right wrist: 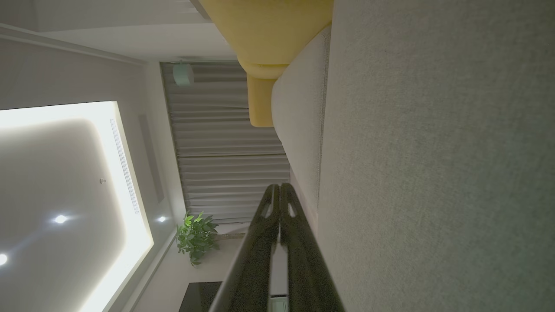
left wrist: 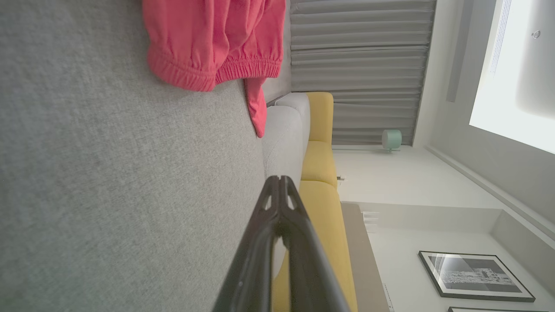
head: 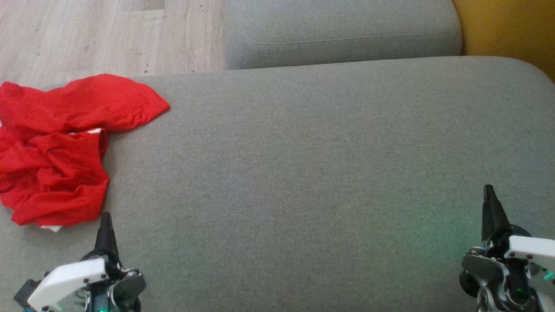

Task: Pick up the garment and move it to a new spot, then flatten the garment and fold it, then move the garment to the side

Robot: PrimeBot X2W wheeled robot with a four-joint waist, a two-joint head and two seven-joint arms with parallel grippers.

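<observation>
Red garment (head: 56,147) crumpled at far-left edge of grey cushion (head: 303,173), untouched. Left gripper (head: 106,225), right gripper (head: 489,195) both pinched closed, empty. Pick, flatten, fold, move all pending.

The supporting surface is a wide grey fabric seat cushion (head: 303,173), with a second grey cushion (head: 342,30) adjoining its far edge. One item lies directly on it: a red garment (head: 56,147), crumpled in a loose heap at the left side, with its far portion reaching the seat cushion's far edge. Small white patches show at the heap's near edge and near its middle.
</observation>
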